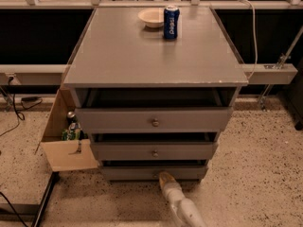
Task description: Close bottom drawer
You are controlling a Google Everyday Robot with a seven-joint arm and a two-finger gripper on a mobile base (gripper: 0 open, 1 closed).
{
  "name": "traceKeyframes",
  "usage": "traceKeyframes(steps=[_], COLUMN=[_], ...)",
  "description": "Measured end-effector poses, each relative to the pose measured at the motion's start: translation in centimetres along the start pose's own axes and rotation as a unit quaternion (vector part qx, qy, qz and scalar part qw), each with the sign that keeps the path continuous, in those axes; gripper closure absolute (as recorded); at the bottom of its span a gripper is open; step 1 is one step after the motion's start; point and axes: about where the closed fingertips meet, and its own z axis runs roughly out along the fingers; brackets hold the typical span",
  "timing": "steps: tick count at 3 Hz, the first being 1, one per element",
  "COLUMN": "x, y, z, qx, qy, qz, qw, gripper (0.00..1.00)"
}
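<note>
The grey wooden cabinet [156, 56] has three drawers, all pulled out a little. The bottom drawer [132, 172] is the lowest, with a thin front panel; its knob is just left of my gripper's tip. My gripper [165, 178] comes up from the bottom edge of the view on a white arm, and its tip rests against the middle of the bottom drawer's front. The middle drawer [154, 151] and the top drawer [152, 119] each show a small round metal knob.
A blue can [171, 21] and a white bowl [151, 18] stand on the cabinet top. A cardboard box [64, 136] with bottles stands open at the cabinet's left. Cables and a black frame lie on the speckled floor at the lower left.
</note>
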Motion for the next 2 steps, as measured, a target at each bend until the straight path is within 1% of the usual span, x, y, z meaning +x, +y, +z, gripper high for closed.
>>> traceKeyframes(steps=[1,2], x=[-3.4,-6.6], y=[6.0,10.0], z=[-0.5,-0.6], qx=[-0.112,-0.223], qy=[0.027,0.083], qz=[0.038,0.077], qw=[0.9926,0.9683], gripper=[1.00,1.00])
